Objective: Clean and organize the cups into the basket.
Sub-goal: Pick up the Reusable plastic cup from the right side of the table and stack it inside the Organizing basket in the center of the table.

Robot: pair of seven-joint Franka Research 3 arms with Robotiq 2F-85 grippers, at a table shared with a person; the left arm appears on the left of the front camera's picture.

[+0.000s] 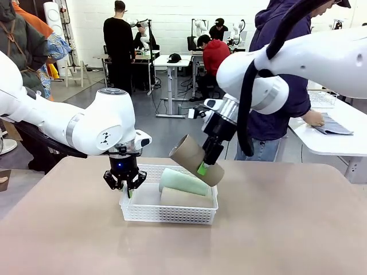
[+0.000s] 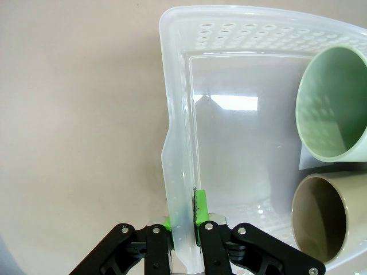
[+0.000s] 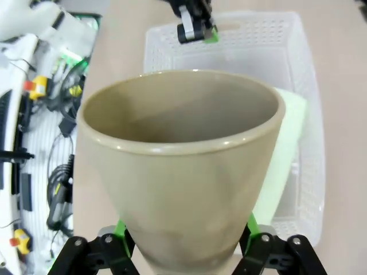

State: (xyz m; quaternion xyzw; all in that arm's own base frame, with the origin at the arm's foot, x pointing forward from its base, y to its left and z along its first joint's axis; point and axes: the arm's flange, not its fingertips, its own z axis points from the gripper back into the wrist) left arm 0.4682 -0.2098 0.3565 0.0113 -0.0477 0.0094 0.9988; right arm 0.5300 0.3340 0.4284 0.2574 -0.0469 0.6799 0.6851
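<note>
Last tan cup carried over the basket while the other arm steadies it.

The right tool (image 1: 205,166) grips the second tan cup (image 1: 196,160) near its base, tilted above the white basket (image 1: 169,213), apparently to lay it beside the mint cup (image 1: 182,181) and the tan cup (image 1: 184,198) lying inside. The left tool (image 1: 124,186) is clamped on the basket's left wall, likely holding it still, mid-table (image 1: 287,229).

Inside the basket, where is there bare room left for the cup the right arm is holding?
Free: the basket floor between the wall clamped by the left gripper and the mouths of the green cup and tan cup. Crowded: the other end, where both lie side by side. The held tan cup hangs above them in the right gripper.
</note>
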